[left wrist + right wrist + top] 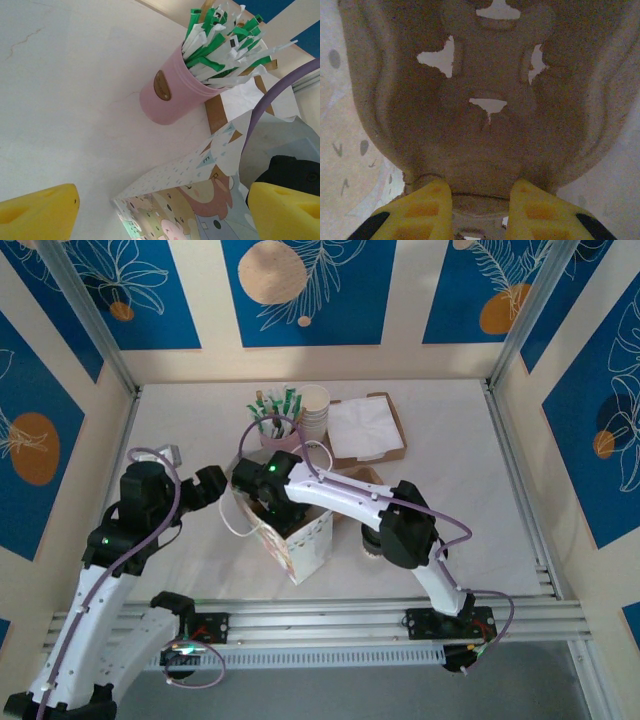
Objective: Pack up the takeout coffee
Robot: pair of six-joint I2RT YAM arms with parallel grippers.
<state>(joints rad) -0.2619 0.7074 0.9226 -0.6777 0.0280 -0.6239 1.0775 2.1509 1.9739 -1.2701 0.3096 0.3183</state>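
At one paper bag (308, 538): left gripper (162, 210) agape alongside, right gripper (481, 200) clamped on one pulp cup carrier (480, 125).

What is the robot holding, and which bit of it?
The right tool pinches a brown moulded-pulp cup carrier by its near rim. The left tool is open and holds nothing.

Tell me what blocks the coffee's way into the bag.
The right gripper, shut on a pulp carrier, sits at the bag's mouth. Its arm also overhangs what seems to be the coffee, right of the bag.
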